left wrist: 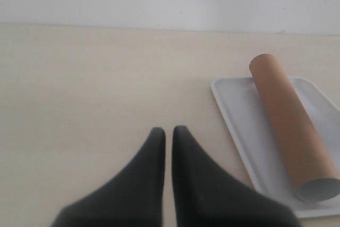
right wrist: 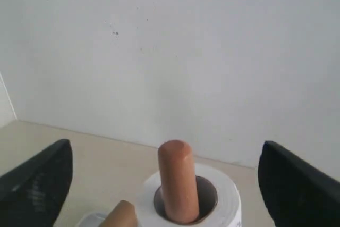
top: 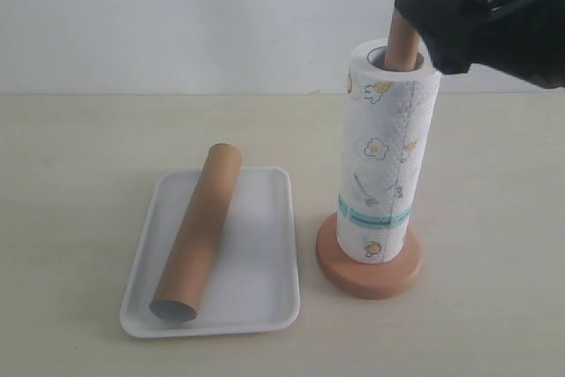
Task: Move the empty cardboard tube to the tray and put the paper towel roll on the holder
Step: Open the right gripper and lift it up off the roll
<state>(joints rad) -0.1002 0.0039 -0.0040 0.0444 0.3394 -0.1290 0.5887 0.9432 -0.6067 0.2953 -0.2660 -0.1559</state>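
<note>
The empty cardboard tube (top: 200, 230) (left wrist: 291, 123) lies lengthwise in the white tray (top: 265, 262) (left wrist: 241, 126). The paper towel roll (top: 380, 156) (right wrist: 223, 198) stands upright on the holder, its disc base (top: 368, 269) showing below and the dowel top (top: 403, 41) (right wrist: 178, 179) sticking out of the core. My right gripper (top: 441, 19) (right wrist: 164, 176) moves near the roll's top, open wide, fingers short of the dowel and touching nothing. My left gripper (left wrist: 168, 131) is shut and empty, low over the table beside the tray; the exterior view does not show it.
A beige tabletop (top: 79, 174) spreads to the left of the tray and in front of the holder. A plain white wall (top: 194, 15) rises behind the table's far edge.
</note>
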